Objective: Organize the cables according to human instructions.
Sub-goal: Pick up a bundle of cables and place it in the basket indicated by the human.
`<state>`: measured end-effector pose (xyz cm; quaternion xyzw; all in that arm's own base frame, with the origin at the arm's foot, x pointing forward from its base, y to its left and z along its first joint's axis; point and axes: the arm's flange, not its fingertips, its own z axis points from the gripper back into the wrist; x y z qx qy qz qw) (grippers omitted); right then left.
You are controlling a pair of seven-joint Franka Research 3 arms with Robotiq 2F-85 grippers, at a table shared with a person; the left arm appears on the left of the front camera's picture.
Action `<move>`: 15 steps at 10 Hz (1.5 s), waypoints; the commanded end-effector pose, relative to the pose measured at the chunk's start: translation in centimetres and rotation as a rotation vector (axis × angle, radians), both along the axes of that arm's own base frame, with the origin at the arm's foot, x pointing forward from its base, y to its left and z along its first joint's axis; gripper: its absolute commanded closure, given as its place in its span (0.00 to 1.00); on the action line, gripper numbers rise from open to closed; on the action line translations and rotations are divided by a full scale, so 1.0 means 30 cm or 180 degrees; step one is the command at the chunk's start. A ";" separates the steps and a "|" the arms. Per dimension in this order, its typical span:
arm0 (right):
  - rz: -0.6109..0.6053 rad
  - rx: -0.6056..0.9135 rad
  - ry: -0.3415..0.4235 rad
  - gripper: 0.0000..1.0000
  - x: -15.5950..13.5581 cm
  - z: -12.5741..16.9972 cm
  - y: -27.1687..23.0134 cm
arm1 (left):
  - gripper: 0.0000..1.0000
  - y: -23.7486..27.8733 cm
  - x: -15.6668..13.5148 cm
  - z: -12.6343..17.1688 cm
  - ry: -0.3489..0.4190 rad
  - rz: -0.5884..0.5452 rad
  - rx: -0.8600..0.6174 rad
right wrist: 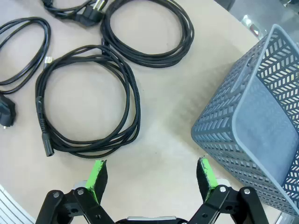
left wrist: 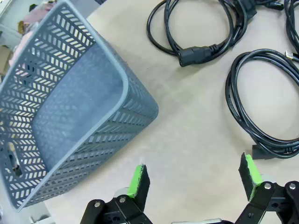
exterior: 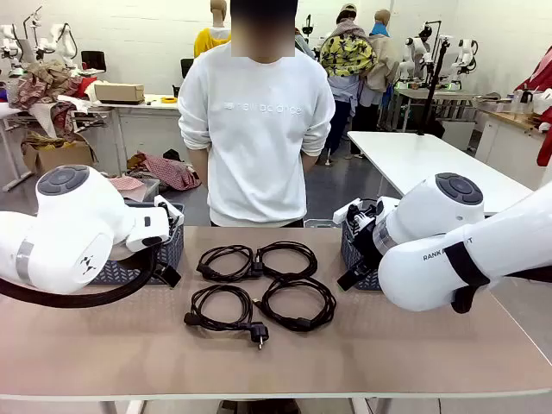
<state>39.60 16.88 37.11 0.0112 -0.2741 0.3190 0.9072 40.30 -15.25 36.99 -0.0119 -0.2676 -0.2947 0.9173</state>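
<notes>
Left end effector (left wrist: 194, 176) and right end effector (right wrist: 152, 173), jaws apart, empty; cables (exterior: 256, 262) between them.

Left arm (exterior: 60, 228) and right arm (exterior: 466, 246) folded low, apparently wrist-down; left fingers (left wrist: 138, 181) and right fingers (right wrist: 98, 173) wide apart.

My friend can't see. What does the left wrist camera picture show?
The left gripper, black with green pads, hangs open above bare tan table. Left of it sits an empty grey-blue plastic lattice basket; at upper right lie a coiled thin black cable with a chunky plug and a second black coil.
</notes>
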 end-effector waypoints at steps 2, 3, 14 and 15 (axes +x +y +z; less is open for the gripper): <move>0.0000 0.0000 -0.0001 0.00 0.000 0.000 0.000 | 0.00 0.000 0.000 0.000 -0.0001 0.0000 0.0000; 0.0000 0.0000 -0.0001 0.00 0.000 0.000 0.000 | 0.00 0.000 0.000 0.000 -0.0001 0.0000 0.0000; 0.0262 0.0105 0.0034 0.00 0.028 0.100 -0.052 | 0.00 0.056 -0.036 0.101 -0.0041 -0.0373 -0.0132; 0.0427 0.0182 0.0082 0.00 0.024 0.139 -0.073 | 0.00 0.079 -0.056 0.143 -0.0058 -0.0488 -0.0233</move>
